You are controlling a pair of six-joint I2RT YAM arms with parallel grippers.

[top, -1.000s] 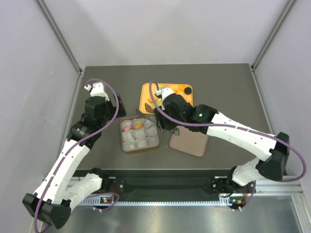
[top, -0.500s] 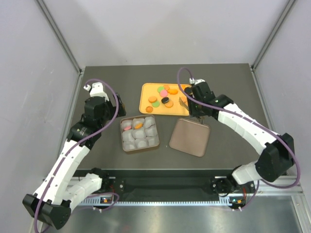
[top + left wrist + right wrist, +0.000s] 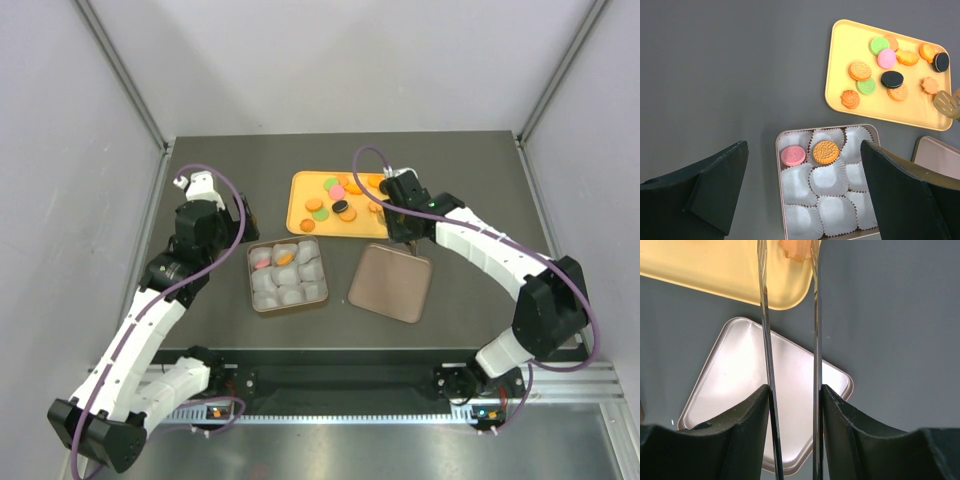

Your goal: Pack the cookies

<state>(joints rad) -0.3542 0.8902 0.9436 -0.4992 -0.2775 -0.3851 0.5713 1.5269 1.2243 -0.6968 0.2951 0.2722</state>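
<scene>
Several cookies, orange, pink, green and black, lie on a yellow tray. A pink cookie and an orange cookie sit in paper cups in the open box. My right gripper is shut on metal tongs. The tong tips reach over the tray's right end. An orange cookie shows between the tong arms; I cannot tell if it is pinched. My left gripper is open and empty, above the box.
The box's flat metal lid lies right of the box, under my right gripper. Several white paper cups in the box hold nothing. Grey walls stand to the left, right and back of the dark table.
My right arm has swung from over the box back to the right end of the yellow tray, carrying the tongs. The left arm has not moved.
</scene>
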